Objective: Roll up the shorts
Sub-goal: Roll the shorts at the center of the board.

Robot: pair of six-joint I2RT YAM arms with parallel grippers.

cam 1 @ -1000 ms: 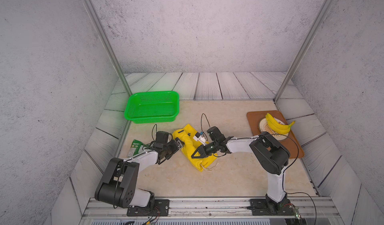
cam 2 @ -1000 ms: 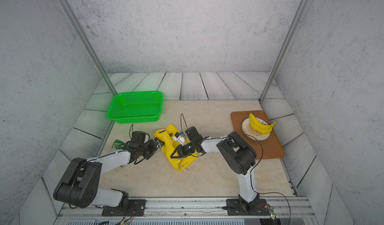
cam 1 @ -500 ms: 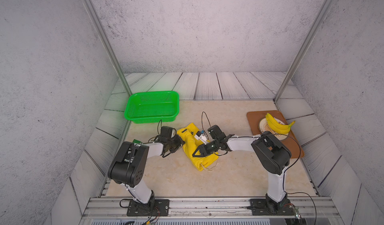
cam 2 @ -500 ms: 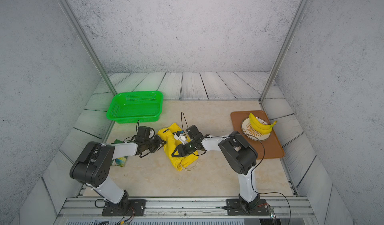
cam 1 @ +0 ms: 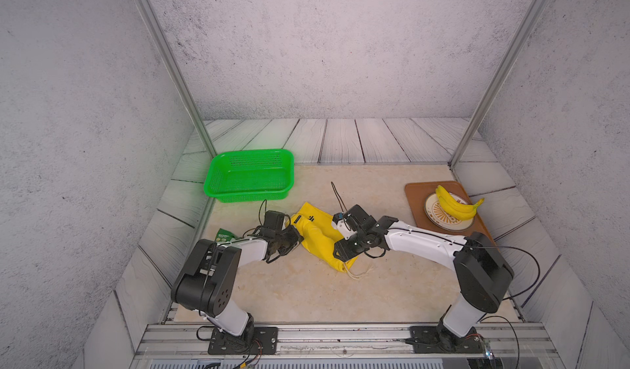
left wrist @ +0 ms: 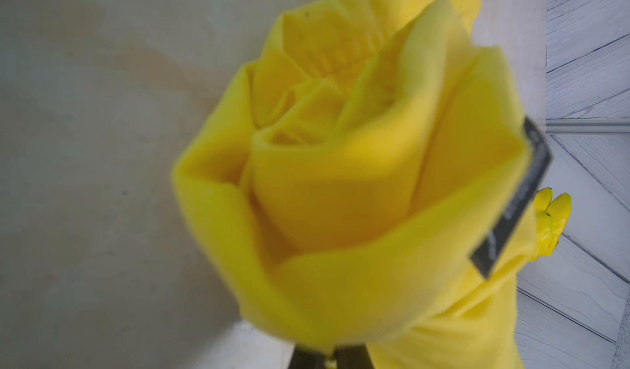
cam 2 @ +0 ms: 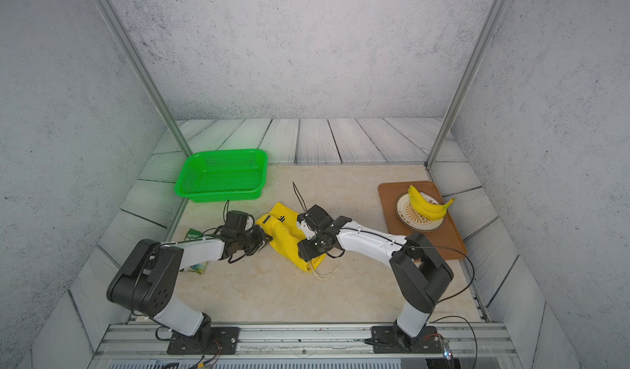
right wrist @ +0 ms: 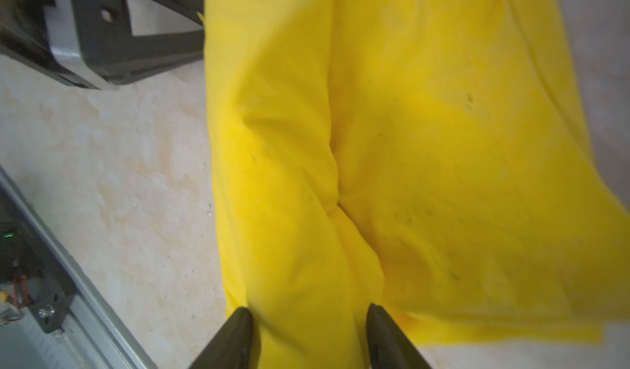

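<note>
The bright yellow fabric shorts point(cam 1: 315, 237), loosely rolled into a long bundle, lie left of the worktop's middle, long axis slanting from the far left towards the front edge, whitish drawstring point(cam 1: 358, 275) trailing at the near end; the left gripper point(cam 1: 297, 238) is clamped tight on the far-left end; the right gripper point(right wrist: 308, 319) stands part-open astride the near half. The green plastic mesh basket point(cam 1: 250, 196) sits at the far left corner; the round patterned plate point(cam 1: 430, 210) on the brown tray point(cam 1: 414, 193) by the right edge holds yellow bananas point(cam 1: 453, 207).
</note>
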